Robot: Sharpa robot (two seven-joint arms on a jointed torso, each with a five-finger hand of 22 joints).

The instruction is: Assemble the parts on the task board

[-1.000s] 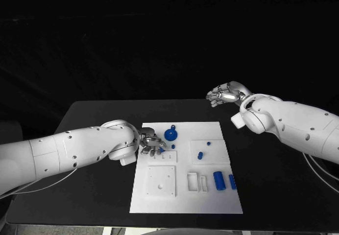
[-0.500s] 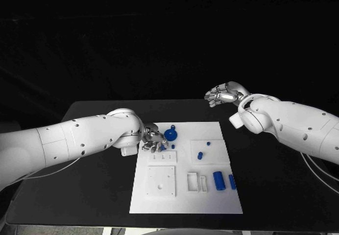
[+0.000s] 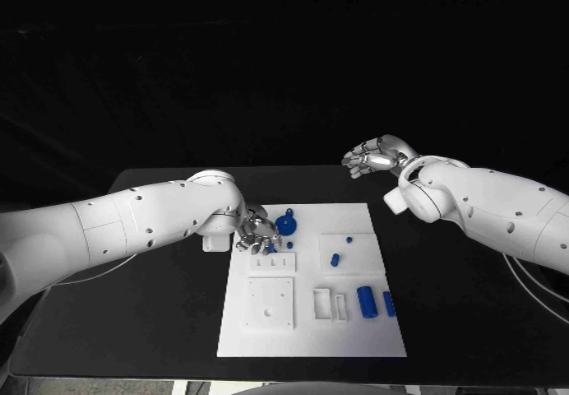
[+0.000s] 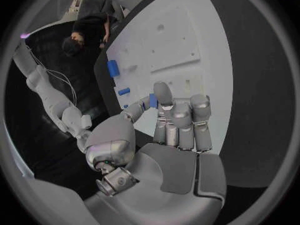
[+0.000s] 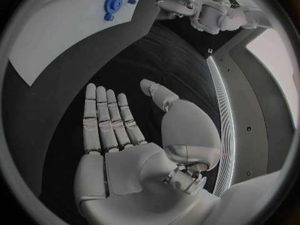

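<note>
The white task board [image 3: 311, 329] lies mid-table. My left hand [image 3: 254, 233] hovers over its far left corner and pinches a small blue part [image 4: 152, 101] between thumb and a fingertip. Just right of that hand a round blue knob [image 3: 286, 224] sits on the board, also seen as the knob [image 5: 114, 1] from the right wrist. Two small blue pegs [image 3: 349, 240] [image 3: 335, 261] lie on a raised white plate, and two blue cylinders [image 3: 367, 303] [image 3: 389, 304] lie nearer me. My right hand [image 3: 377, 156] is raised beyond the table's far right, fingers straight and apart, holding nothing.
White fixtures stand on the board: a square plate with a hole [image 3: 270, 303] and a slotted block [image 3: 322, 303]. The black table [image 3: 166, 280] spreads to both sides of the board. My left forearm [image 3: 142, 222] crosses the table's left part.
My left hand has drifted slightly toward the board's far edge with the small blue part, and its elbow has swung up. The right hand has barely moved.
</note>
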